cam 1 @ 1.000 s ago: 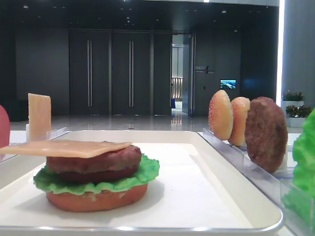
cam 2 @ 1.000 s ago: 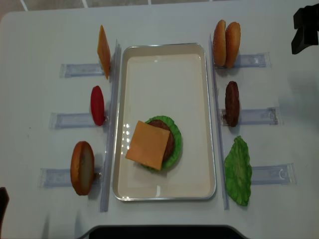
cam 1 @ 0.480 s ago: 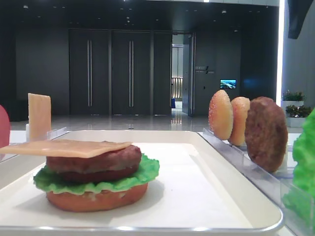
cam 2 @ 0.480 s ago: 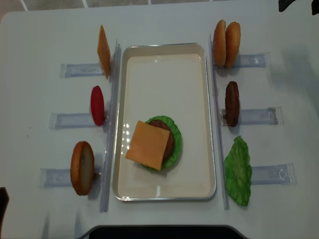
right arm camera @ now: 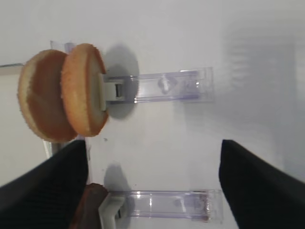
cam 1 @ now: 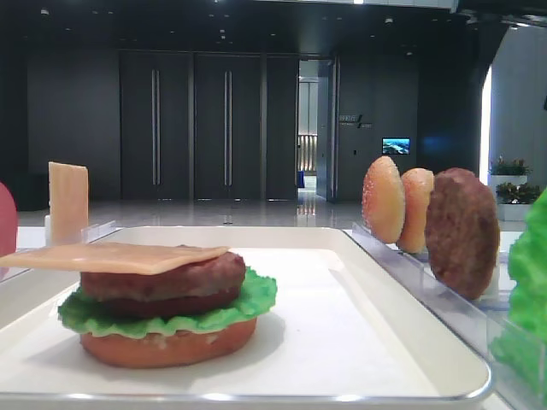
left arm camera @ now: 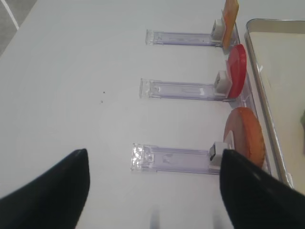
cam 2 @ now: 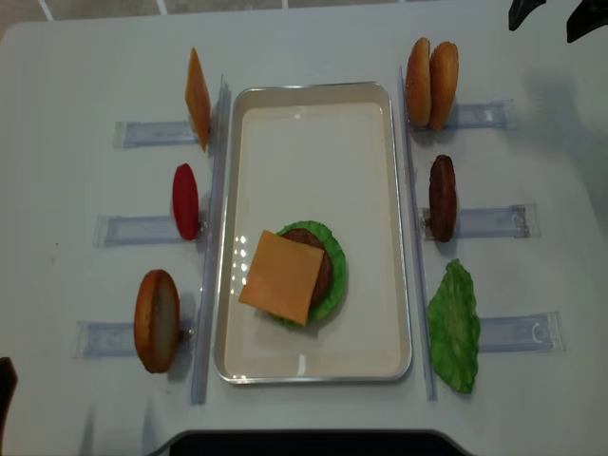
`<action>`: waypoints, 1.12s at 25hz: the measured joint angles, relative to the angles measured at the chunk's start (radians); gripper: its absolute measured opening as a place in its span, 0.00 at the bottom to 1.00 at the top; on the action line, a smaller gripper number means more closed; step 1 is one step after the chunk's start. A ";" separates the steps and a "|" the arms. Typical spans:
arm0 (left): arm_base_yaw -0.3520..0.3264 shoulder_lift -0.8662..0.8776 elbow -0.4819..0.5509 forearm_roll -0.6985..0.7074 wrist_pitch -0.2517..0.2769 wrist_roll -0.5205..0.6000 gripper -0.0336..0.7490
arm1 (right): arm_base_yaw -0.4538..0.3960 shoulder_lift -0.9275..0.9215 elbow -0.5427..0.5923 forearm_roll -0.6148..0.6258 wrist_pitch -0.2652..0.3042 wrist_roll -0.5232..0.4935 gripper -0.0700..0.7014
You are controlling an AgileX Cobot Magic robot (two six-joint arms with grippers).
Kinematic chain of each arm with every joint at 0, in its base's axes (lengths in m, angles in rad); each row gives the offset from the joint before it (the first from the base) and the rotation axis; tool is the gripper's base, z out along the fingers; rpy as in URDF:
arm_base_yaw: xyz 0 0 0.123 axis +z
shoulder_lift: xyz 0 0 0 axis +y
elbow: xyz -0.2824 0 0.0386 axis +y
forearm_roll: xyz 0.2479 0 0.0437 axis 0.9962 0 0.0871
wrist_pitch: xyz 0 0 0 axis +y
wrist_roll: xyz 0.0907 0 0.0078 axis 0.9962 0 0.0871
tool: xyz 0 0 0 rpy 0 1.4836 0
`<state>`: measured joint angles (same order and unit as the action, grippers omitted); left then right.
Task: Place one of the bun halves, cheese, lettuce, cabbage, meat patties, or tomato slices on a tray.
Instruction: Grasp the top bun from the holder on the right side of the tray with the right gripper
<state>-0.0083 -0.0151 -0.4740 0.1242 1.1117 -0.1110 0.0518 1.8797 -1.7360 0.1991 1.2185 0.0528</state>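
With bun bottom, lettuce, patty and cheese already stacked on the large white rimmed tray [cam 2: 313, 366], the right gripper [right arm camera: 152, 186], jaws spread and empty, hovers near the racked domed sesame-seeded bun tops [right arm camera: 85, 89], which apparently need grasping next; the left gripper [left arm camera: 155, 191] hangs wide open too.

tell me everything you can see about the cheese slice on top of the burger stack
The cheese slice is a thin, flat, pale yellow-orange square with a smooth matte look, like plastic food. It lies level on the dark-brown meat patty, turned so its corners overhang the patty, which sits on ruffled green lettuce and a reddish-brown bun bottom. The stack stands in the near half of the white tray. Nothing rests on the cheese, and no hand is near it.
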 joint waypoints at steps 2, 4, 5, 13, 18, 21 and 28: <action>0.000 0.000 0.000 0.000 0.000 0.000 0.87 | 0.033 0.000 -0.001 0.000 0.000 0.032 0.79; 0.000 0.000 0.000 0.000 0.000 0.000 0.87 | 0.071 0.000 -0.003 0.000 -0.002 0.067 0.79; 0.000 0.000 0.000 0.000 0.000 0.000 0.87 | 0.093 0.000 -0.003 0.000 -0.006 0.085 0.79; 0.000 0.000 0.000 0.000 0.000 0.000 0.87 | 0.253 0.000 -0.003 0.004 -0.065 0.206 0.79; 0.000 0.000 0.000 0.000 0.000 0.000 0.87 | 0.324 0.001 -0.003 0.004 -0.102 0.245 0.79; 0.000 0.000 0.000 0.000 0.000 0.000 0.87 | 0.349 0.001 -0.003 0.006 -0.126 0.248 0.79; 0.000 0.000 0.000 0.000 0.000 0.000 0.87 | 0.355 0.018 -0.003 -0.023 -0.147 0.245 0.79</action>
<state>-0.0083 -0.0151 -0.4740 0.1242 1.1117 -0.1110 0.4065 1.8976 -1.7386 0.1762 1.0715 0.2981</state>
